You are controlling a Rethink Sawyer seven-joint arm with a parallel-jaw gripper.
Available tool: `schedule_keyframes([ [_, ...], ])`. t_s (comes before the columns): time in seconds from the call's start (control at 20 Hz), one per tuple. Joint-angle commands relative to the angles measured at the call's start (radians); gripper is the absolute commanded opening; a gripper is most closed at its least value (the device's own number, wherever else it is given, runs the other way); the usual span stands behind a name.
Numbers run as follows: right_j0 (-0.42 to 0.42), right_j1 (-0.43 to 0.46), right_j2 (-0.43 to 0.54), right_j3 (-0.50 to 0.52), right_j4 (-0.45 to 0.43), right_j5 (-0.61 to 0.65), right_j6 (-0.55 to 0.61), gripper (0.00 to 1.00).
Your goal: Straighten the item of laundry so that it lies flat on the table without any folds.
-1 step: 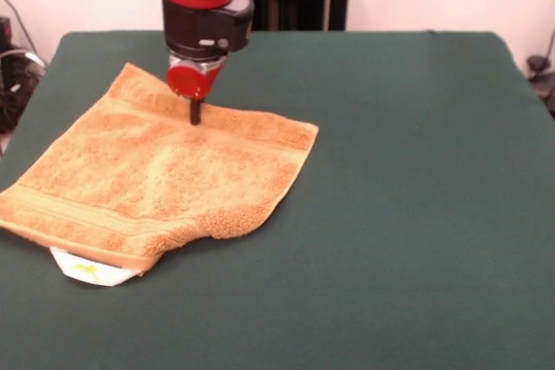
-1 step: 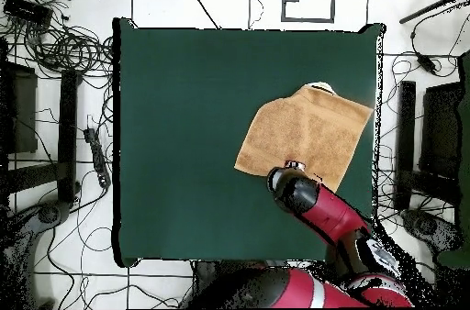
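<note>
Gripper (image 1: 195,115) fingers looked closed together, tips pressing on the towel (image 1: 156,179) near its far edge. Towel lay w/ one corner folded, near the table (image 1: 416,171) edge, tag (image 1: 91,270) sticking out.

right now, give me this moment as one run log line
gripper: tips down on towel's far edge, state unclear | hand towel: near corner folded under, white tag showing | green table: towel by one side edge

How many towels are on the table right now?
1. The towel lies on the table at one side, under the gripper, with the tag sticking out beneath it.
</note>
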Motion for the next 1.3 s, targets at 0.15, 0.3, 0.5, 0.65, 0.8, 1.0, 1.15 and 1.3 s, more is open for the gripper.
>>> schedule_keyframes([
  [0.15,-0.052,0.134,0.166,0.13,0.043,-0.091,0.163,0.0],
  [0.3,-0.07,0.125,0.185,0.145,0.038,-0.091,0.158,0.0],
  [0.5,-0.076,0.108,0.19,0.158,0.04,-0.074,0.153,0.0],
  [0.65,-0.071,0.101,0.185,0.157,0.051,-0.046,0.152,0.0],
  [0.8,-0.053,0.072,0.169,0.166,0.078,0.036,0.157,0.0],
  [1.0,-0.064,0.035,0.182,0.203,0.083,0.057,0.151,0.0],
  [1.15,-0.072,0.022,0.195,0.224,0.088,0.051,0.147,0.0],
  [1.3,-0.073,-0.002,0.201,0.249,0.095,0.056,0.149,0.0],
])
